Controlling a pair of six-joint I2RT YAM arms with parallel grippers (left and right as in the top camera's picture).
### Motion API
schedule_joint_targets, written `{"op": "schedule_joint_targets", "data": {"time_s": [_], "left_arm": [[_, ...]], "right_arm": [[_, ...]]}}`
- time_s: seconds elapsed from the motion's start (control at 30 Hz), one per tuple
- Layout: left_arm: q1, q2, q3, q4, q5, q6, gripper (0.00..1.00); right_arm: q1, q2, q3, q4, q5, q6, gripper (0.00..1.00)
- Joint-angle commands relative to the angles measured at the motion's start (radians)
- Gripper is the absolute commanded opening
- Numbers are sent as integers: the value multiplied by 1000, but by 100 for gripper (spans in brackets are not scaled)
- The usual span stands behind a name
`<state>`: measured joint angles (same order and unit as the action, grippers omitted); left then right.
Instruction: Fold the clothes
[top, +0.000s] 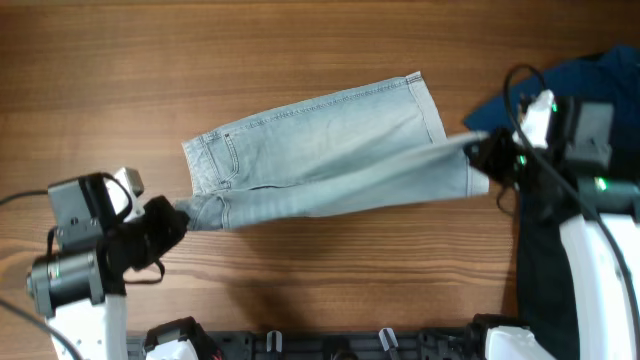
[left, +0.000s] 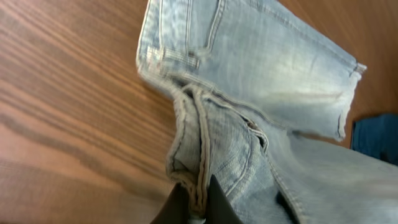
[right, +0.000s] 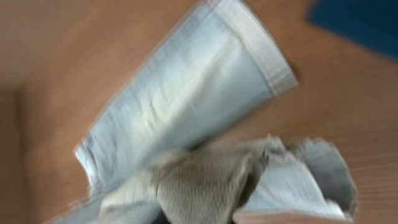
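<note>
- A wooden table (top: 100, 80) is seen, with a dark blue garment (top: 600, 70) lying just beyond the right gripper (top: 480, 153).
- The denim shorts (top: 330, 130) are stretched between both grippers.
- The waistband is clamped by the left gripper (top: 176, 217); a leg hem is pinched by the right.

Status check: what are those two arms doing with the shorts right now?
Both shut: left gripper on shorts waistband, right gripper on a leg hem. That leg taut between them, other flat on table. Nearby at right: dark blue cloth.
</note>
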<state>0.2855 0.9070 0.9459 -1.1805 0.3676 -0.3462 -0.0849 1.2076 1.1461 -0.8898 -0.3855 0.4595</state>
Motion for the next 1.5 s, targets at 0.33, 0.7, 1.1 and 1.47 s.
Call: {"op": "schedule_joint_targets", "data": {"time_s": [0.33, 0.7, 1.1, 1.47], "left_arm": [[-31, 528, 17, 573, -62, -9, 4], [-130, 693, 17, 790, -182, -10, 32], [-107, 637, 17, 603, -220, -10, 93], [-107, 637, 17, 402, -209, -9, 95]], "right_arm": [[33, 624, 20, 843, -237, 253, 4], [40, 702, 20, 942, -188, 245, 44], [-33, 702, 19, 508, -6, -69, 57], [27, 725, 19, 409, 58, -67, 4]]}}
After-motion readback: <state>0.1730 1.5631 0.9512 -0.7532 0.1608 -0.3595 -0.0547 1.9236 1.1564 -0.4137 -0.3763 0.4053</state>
